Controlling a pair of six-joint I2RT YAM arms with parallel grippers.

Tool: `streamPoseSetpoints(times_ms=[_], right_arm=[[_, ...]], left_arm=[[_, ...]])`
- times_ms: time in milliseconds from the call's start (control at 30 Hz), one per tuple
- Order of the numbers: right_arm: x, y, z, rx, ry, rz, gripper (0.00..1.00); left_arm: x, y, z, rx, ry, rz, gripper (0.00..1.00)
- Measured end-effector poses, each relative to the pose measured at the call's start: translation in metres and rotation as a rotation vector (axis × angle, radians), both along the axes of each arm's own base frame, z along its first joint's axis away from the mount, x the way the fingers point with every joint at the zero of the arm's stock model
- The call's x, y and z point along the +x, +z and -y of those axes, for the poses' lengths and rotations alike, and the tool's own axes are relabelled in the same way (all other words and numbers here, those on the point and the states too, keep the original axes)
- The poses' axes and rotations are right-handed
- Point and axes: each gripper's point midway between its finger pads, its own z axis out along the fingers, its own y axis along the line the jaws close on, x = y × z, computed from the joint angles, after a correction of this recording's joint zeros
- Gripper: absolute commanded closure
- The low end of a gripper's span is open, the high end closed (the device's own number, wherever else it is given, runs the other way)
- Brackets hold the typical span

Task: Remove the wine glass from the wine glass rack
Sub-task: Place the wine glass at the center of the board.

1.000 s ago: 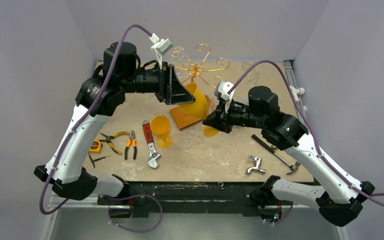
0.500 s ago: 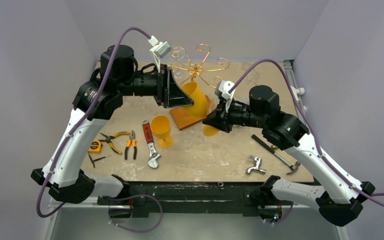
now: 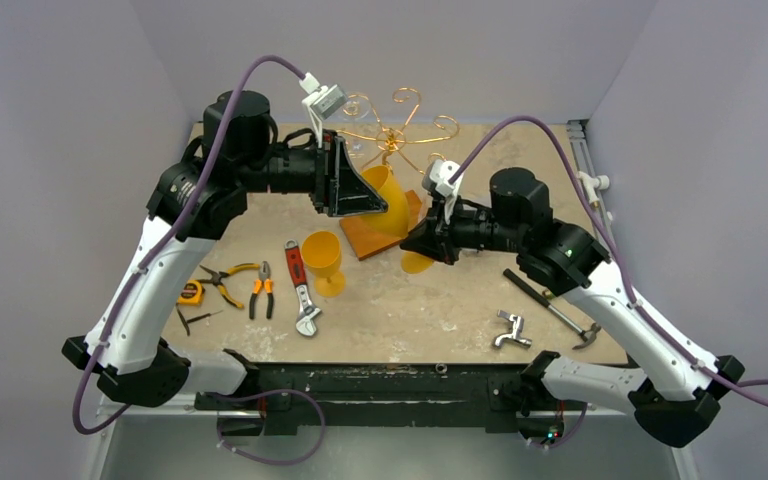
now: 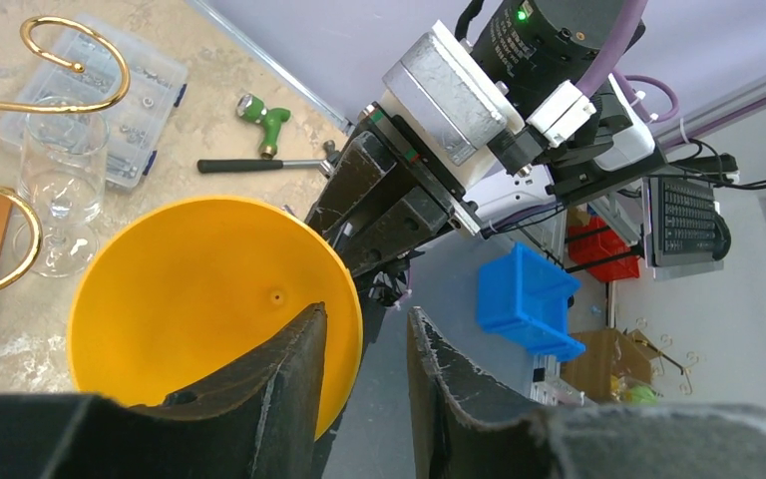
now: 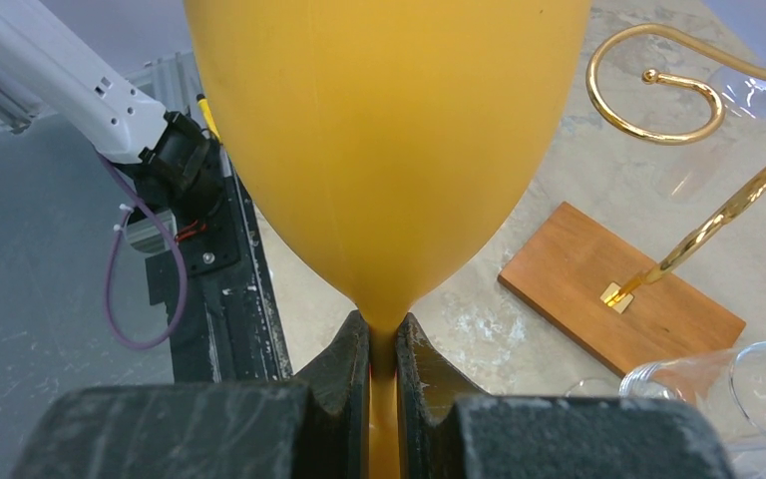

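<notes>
Right gripper [image 5: 382, 344] clamped on the stem of the yellow wine glass [image 5: 389, 130], just under the bowl. Left gripper [image 4: 367, 317]: I see the fingers apart, straddling the bowl's rim, one inside. Glass held tilted over the wooden base of the wine glass rack [image 3: 392, 135], near its stem.

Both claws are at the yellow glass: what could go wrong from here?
The left claw straddles the rim of the yellow wine glass while the right claw clamps its stem; opposing pulls could twist it loose. The wine glass rack and a clear glass sit close; a swing might hit them.
</notes>
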Motion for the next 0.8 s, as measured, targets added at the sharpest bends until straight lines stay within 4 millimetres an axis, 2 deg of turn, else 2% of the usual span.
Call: streamPoseSetpoints(times_ms=[100, 500, 733, 800], right_arm=[[0.0004, -0.0006, -0.0027, 0.002, 0.005, -0.005, 1.00], [-0.0016, 0.0011, -0.0041, 0.014, 0.009, -0.017, 1.00], [-0.0048, 0.0027, -0.0062, 0.025, 0.021, -0.029, 1.00], [-0.0061, 0.0026, -0.0069, 0.028, 0.022, -0.039, 1.00]], left_arm=[[0.0003, -0.0001, 0.0000, 0.001, 0.000, 0.004, 0.75], [0.0023, -0.0018, 0.0012, 0.000, -0.001, 0.012, 0.83], [0.0024, -0.0019, 0.0010, 0.002, -0.005, 0.026, 0.99], [0.0024, -0.0020, 0.0006, 0.004, -0.007, 0.036, 1.00]])
